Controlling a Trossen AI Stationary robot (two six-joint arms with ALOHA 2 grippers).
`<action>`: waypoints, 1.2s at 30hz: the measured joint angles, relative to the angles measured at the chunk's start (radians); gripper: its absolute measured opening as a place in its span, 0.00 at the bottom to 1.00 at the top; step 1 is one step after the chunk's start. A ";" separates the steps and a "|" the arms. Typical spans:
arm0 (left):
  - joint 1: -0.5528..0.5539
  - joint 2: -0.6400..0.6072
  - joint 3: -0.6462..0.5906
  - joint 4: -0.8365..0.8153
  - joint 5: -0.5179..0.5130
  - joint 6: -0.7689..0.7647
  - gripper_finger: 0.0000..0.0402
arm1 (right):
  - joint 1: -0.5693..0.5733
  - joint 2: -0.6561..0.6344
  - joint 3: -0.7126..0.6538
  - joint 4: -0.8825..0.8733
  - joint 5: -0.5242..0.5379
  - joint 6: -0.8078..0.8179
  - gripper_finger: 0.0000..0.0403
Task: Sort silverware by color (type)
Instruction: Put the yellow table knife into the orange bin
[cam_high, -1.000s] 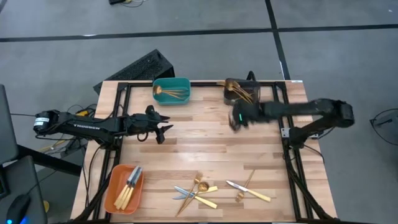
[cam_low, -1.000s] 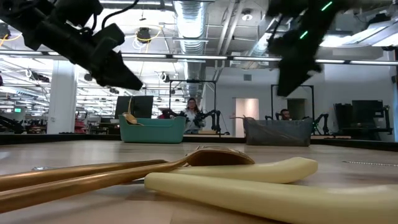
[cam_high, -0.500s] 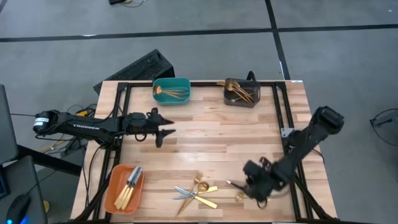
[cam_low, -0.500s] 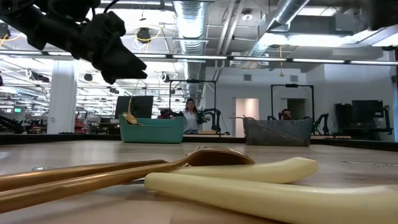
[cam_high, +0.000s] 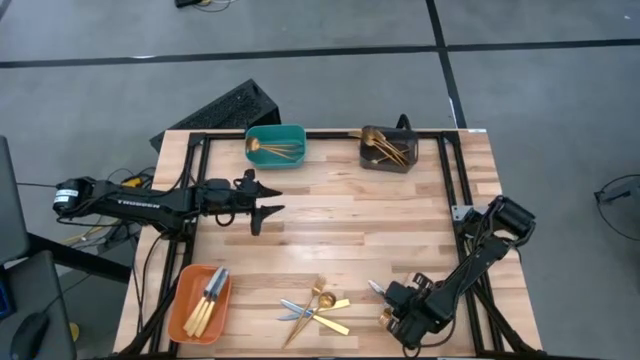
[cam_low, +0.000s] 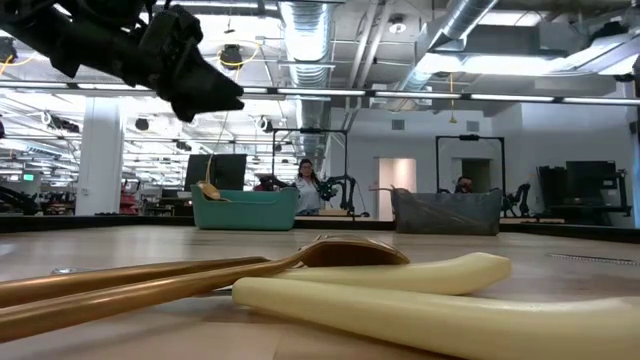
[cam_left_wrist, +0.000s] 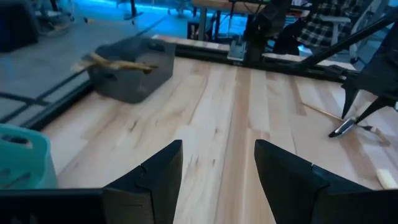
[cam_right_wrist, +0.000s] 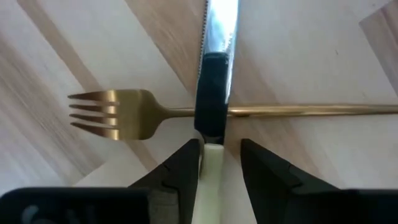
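Down at the near right of the table, my right gripper (cam_high: 405, 305) (cam_right_wrist: 219, 163) is open and points at a knife (cam_right_wrist: 221, 37) with a silver blade and a pale handle. The knife lies across a gold fork (cam_right_wrist: 115, 115). The fingers stand on either side of the handle. My left gripper (cam_high: 265, 210) (cam_left_wrist: 217, 168) is open, holds nothing and hovers over the left middle of the table. More silverware (cam_high: 318, 305) lies in a loose heap at the near middle. My right gripper's fingers point down and lie across the knife, one on each side of its pale handle (cam_right_wrist: 214, 171) just behind the blade. A gap shows beside one finger (cam_right_wrist: 264, 168). Whether the other finger touches the handle I cannot tell. The knife lies flat on the fork and the table.
A teal bin (cam_high: 276, 146) and a dark grey bin (cam_high: 388, 150), both holding gold pieces, stand at the far edge. An orange bin (cam_high: 200, 303) with knives sits at the near left. Bare wood lies between the arms. A gold spoon (cam_low: 350, 250) lies close to the low camera.
My right gripper has swung from beside the dark grey bin toward the table's near edge and gone down over the knife and fork. My left gripper has tipped its fingers upward a little and stayed in place.
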 joint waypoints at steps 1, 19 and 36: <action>0.000 0.000 0.007 -0.002 0.000 0.009 0.47 | -0.006 0.006 0.004 -0.007 -0.008 0.008 0.35; 0.000 0.002 0.021 -0.180 -0.132 0.089 0.47 | -0.238 -0.198 -0.003 0.015 0.783 -0.273 0.15; 0.000 0.303 -0.002 0.586 0.182 0.146 0.47 | -0.508 -0.218 -0.002 1.080 0.733 -1.112 0.15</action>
